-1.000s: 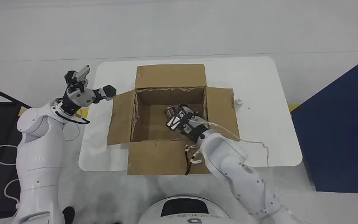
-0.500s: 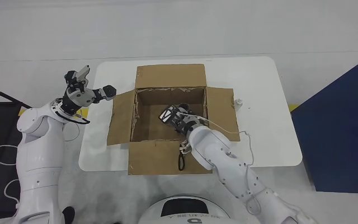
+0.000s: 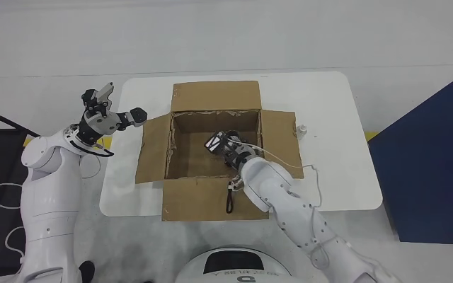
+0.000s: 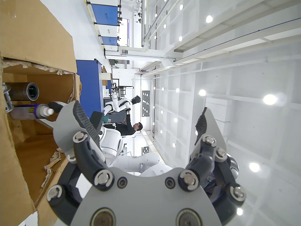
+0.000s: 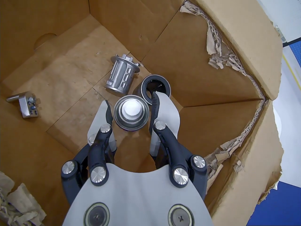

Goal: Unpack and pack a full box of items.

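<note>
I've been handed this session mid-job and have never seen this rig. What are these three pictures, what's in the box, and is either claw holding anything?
This is a two-armed robot at a white table with an open cardboard box on it. The top view looks down from a camera above the robot's arms. The other two pictures come from a camera on each wrist, looking out past that arm's own gripper.

The right gripper is down inside the box. Its fingers are open on either side of a spray can, seen from its cap end. A thin gap shows, so nothing is gripped yet. Next to the can lie a silver flanged part and a black ring-shaped sleeve. A small metal block lies farther off.

The left gripper is open and empty, outside the box beside a side flap, facing across the room.
</note>
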Available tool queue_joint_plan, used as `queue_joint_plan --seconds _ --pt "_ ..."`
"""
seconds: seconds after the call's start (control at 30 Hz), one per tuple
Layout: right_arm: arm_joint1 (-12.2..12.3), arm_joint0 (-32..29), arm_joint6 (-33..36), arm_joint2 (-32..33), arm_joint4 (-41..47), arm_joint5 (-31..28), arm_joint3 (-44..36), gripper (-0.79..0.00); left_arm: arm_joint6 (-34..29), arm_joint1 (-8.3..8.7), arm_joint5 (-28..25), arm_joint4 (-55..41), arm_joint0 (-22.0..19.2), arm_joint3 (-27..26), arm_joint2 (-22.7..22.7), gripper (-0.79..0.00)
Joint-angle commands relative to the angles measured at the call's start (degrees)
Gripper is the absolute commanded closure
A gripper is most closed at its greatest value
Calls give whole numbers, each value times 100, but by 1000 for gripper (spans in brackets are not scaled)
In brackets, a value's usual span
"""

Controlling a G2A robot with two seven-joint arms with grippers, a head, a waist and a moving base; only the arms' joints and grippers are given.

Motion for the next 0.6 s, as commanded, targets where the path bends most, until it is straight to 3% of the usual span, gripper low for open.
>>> queue_joint_plan --seconds 0.0,0.17,0.3,0.37,0.57 --pt "1 -17 14 30 -9 -28 -37 -342 0 0 0 0 0 0 0 -785" --pt "13 -111 21 133 -46 -85 -247 -351 0 0 0 0 0 0 0 -785" --pt "83 -447 -72 439 -65 -165 -960 -385 0 0 0 0 0 0 0 -785" --pt "142 -751 -219 713 -151 -123 -1530 -440 0 0 0 0 0 0 0 -785" --pt "293 -1953 -899 2131 -67 518 -3085 -499 0 0 0 0 0 0 0 -785"
